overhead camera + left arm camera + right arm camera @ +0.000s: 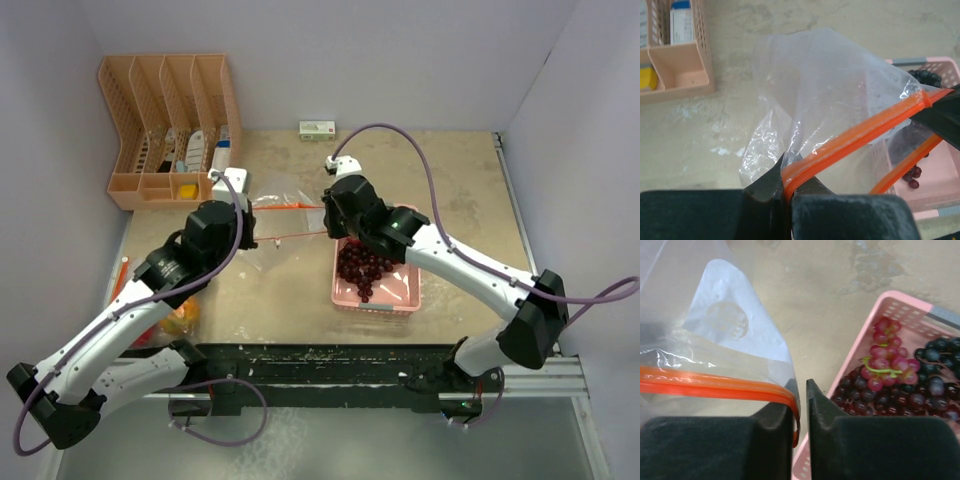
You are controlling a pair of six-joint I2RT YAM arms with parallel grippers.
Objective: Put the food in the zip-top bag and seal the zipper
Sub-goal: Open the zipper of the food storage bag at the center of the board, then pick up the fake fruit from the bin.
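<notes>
Currently mid-desk: clear, crinkled zip-top bag [830, 85], orange zipper [860, 135] taut. Left gripper [785, 175] clamps one zipper end. Right gripper [801, 390] has the other end between its fingers, grip unclear. Grape bunches [890, 365] (dark purple, one reddish) lie in a pink tray [412, 300], right of centre.

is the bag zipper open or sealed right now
Open. On the zip-top bag, the two orange zipper strips run apart with a gap between them, one pinched in the left gripper.
</notes>
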